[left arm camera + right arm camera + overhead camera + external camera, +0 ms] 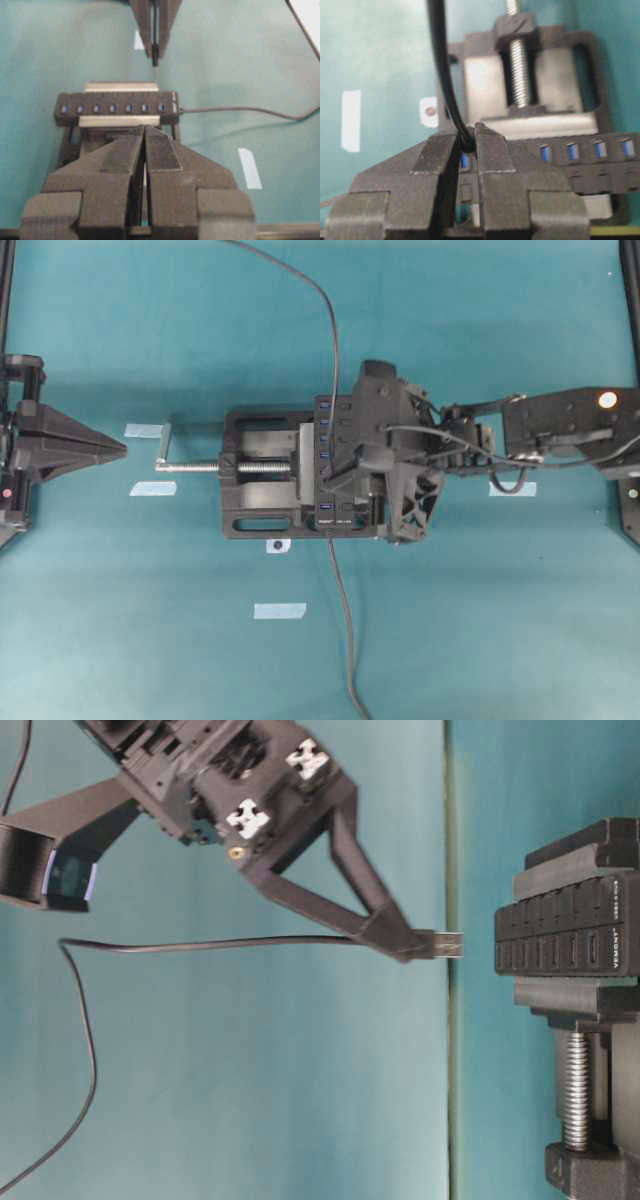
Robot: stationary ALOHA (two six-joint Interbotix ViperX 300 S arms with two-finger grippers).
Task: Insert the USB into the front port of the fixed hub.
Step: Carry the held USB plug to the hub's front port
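Your right hand (415, 948) is clamped on the plug (447, 944), which sticks out past its fingertips with the metal tip pointing straight at the hub (565, 935). In the table-level view a clear gap separates the tip from the hub's port face, so the plug is near but not touching. Its long axis runs in line with the approach, square to the row of ports. From the left wrist view the plug hangs over the end of the row nearest the hub's own cord, the end with the white lettering. Your left hand (144, 150) sits closed and empty, well apart, so the right hand does the work.

The plug is small and black, on a thin dark cable (330, 330) trailing off the tabletop (500, 640). The hub is a narrow black bar with blue ports, gripped in a vise (262, 475).
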